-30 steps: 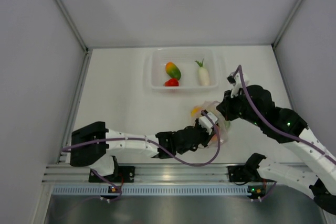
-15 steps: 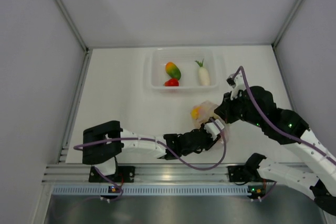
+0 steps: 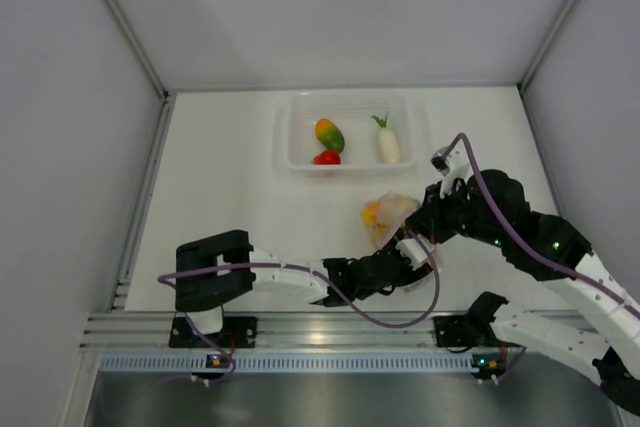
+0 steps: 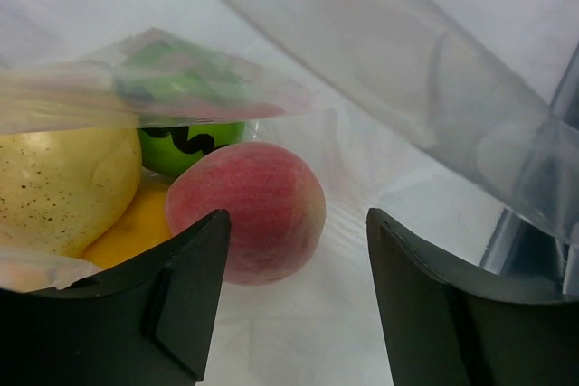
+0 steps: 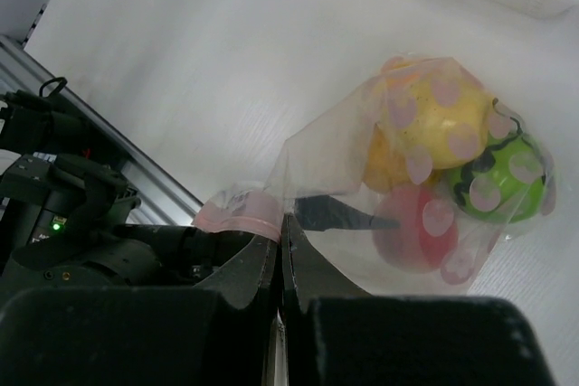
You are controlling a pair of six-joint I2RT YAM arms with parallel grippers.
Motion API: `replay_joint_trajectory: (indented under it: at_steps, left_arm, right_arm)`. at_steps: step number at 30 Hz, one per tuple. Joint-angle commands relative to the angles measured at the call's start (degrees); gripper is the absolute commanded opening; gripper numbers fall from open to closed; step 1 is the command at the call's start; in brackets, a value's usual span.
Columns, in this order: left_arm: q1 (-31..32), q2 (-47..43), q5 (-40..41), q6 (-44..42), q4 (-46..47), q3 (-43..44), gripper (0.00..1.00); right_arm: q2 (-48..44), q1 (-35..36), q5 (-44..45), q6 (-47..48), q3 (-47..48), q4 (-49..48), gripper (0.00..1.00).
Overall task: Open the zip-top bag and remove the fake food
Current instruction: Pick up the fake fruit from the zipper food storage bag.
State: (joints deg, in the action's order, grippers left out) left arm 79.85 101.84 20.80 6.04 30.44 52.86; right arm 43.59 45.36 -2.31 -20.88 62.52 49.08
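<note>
Left gripper (image 4: 297, 246) went from shut to spread and pushed deeper into the zip-top bag (image 5: 318, 169). Its jaws flank the pink peach (image 4: 258, 210) but aren't closed on it yet. Right gripper (image 5: 280, 250) stays clamped on the bag's pink zip edge, holding the mouth up for access. Bag rests on the desk (image 3: 230, 187) near the tub (image 3: 298, 137), with fake food (image 5: 439, 119) still inside.

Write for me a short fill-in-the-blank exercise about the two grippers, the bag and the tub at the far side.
1. The right gripper is ____ on the rim of the zip-top bag.
2. The left gripper stands ____, pointing at a pink fruit inside the bag.
3. The clear tub holds ____ pieces of fake food.

Missing words: shut; open; three.
</note>
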Motion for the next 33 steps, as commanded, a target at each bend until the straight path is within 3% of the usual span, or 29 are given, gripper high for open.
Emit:
replay_joint_trajectory:
  at_steps: [1,6,13,19,33]
  left_arm:
    - [-0.23,2.39,5.03,-0.94,-1.08,1.98,0.69]
    - [-0.31,4.06,12.23,-1.03,-1.08,3.91,0.72]
    - [-1.54,7.84,10.57,0.11,-1.08,6.29,0.79]
    - [-1.54,9.25,15.67,-0.24,-1.17,6.46,0.81]
    - [-4.18,15.66,13.39,-1.38,-1.08,10.94,0.74]
  right_arm:
    - [-1.14,0.69,-8.41,-2.41,0.14,-7.95,0.0]
    - [-1.49,0.69,-10.08,-3.02,-0.21,-7.95,0.0]
    - [-1.76,0.78,-19.92,-4.78,-0.82,-11.55,0.0]
    - [-2.46,0.78,-18.7,-4.16,0.58,-9.53,0.0]
    - [-3.95,0.69,-23.62,-5.13,0.76,-11.2,0.0]
